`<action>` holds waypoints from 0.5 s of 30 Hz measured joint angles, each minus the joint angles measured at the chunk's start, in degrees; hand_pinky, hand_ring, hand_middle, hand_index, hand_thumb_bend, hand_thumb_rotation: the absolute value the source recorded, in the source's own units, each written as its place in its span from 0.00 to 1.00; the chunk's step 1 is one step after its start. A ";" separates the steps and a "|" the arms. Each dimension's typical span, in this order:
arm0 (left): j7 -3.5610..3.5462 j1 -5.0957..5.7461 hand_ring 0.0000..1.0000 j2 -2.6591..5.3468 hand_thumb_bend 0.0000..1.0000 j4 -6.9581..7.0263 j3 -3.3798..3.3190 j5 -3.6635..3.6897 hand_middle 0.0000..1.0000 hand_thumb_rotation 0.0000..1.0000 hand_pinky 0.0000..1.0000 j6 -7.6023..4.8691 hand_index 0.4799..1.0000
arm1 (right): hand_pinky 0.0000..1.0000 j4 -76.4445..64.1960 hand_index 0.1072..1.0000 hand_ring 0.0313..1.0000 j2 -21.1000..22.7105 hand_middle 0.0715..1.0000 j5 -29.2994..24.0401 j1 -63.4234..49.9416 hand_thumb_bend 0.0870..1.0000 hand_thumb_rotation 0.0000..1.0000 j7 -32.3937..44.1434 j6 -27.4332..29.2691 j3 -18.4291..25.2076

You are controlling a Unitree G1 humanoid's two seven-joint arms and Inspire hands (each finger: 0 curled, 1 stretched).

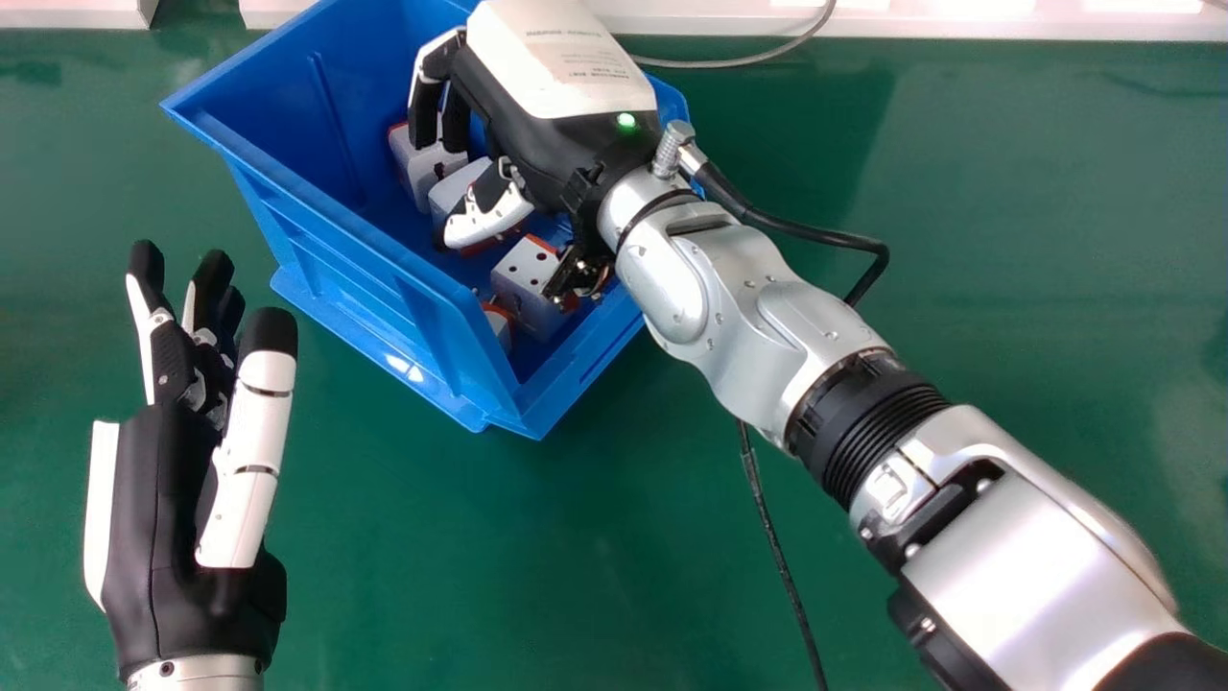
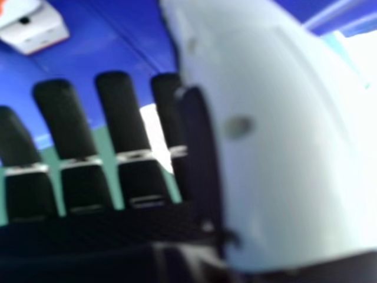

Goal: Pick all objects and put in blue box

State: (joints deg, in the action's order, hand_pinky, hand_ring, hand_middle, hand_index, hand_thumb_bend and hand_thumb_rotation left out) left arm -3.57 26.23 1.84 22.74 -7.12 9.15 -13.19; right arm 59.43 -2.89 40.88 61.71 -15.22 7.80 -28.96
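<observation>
Blue box (image 1: 360, 278) on green worktop (image 1: 1007, 240), containing dotted blocks (image 1: 520, 274). Right hand (image 1: 537, 144) positioned over the box interior. Left hand (image 1: 158, 518) near the box, fingers extended.

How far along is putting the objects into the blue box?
Done: several white blocks lie inside the blue box. In hand: apparently nothing; the right robot hand is at the box's opening, fingers extended, no block visible in its grasp. Remaining: probably withdrawing that hand, though I can't tell whether objects wait out of view.
</observation>
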 measured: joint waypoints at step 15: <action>0.09 -2.55 1.00 -0.24 0.52 -1.68 -0.25 -0.07 0.98 0.65 1.00 -0.29 0.93 | 0.66 -33.80 0.79 0.85 8.59 0.87 2.29 -16.24 0.32 0.34 -2.30 -2.62 1.31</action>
State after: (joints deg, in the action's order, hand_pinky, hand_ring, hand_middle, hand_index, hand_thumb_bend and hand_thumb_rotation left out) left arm -3.49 23.67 1.60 21.06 -7.37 9.08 -13.48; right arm 25.63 5.70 43.17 45.47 -17.53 5.18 -27.65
